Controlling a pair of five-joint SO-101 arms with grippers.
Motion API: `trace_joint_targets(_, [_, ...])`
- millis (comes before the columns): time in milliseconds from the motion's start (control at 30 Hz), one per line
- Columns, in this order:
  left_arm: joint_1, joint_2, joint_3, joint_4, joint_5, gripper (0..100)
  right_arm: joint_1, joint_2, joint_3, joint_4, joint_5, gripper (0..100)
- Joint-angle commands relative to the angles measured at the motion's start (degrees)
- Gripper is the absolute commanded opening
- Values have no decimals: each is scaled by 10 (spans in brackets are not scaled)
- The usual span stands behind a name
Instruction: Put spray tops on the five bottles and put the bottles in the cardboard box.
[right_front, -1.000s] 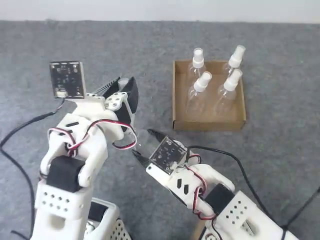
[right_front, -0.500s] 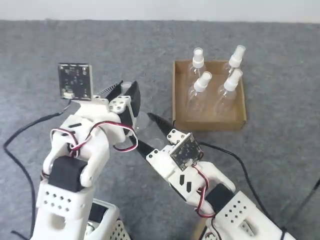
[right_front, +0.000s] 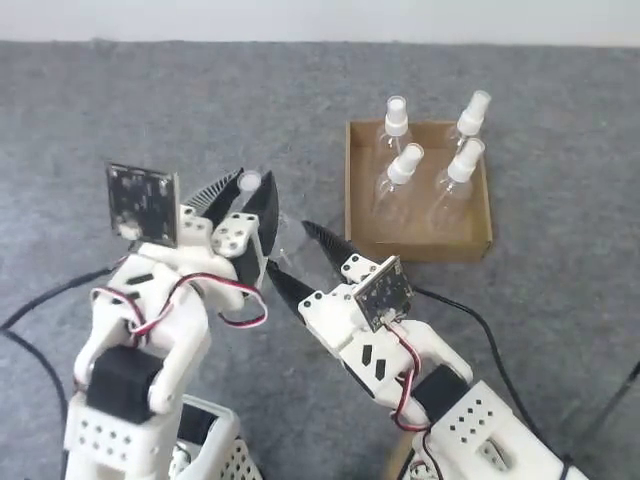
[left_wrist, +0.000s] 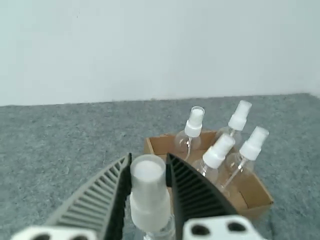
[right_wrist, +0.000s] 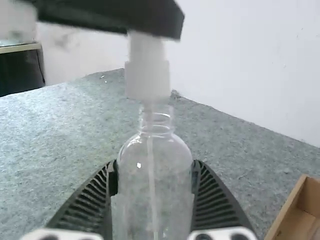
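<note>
Your fifth bottle (right_wrist: 152, 185), clear and open at the neck, stands upright between the right jaws, which pinch its body from both sides. You cannot tell whether its base touches the grey tabletop (right_front: 150, 90). The last top (left_wrist: 147, 192) is directly above it. The left jaws are pressed on its white head from both sides. Its collar hangs just over the bottle's threaded neck, apart from it, while the thin dip tube already runs down through the mouth into the bottle. In the high view the two sets of jaws meet near the middle of the tabletop, the left ones higher and the right ones below them. Near them, off the right arm's outer side, sits the box (right_front: 417, 247), plain brown card with low walls. Four bottles (right_front: 390, 195) stand inside it, two by two, each clear and each wearing a white top. A small dark camera board (right_front: 142, 203) rides on the left wrist and another (right_front: 383, 292) on the right. Whatever is printed on them is too small to read. A black cable (right_front: 480, 340) trails across the tabletop from the right arm, and a pale wall (left_wrist: 150, 45) rises behind the tabletop.
</note>
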Motion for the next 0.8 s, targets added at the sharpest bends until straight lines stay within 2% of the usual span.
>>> trace_joint_targets(0, [18, -5, 17, -24, -11, 45, 17, -7, -24, -13, -10, 6])
trace_joint_targets(167, [24, -6, 24, -29, -11, 62, 17, 40, -45, -17, -10, 6])
trace_joint_targets(367, [2, -5, -51, 4, -34, 194, 16, 63, -44, -35, -9, 6])
trace_joint_targets(567, [-47, 4, -80, 4, -35, 195, 16, 67, -40, -36, -9, 6])
trace_joint_targets(767, [-82, 82, -78, 4, -36, 195, 16, 66, -36, -36, -9, 6])
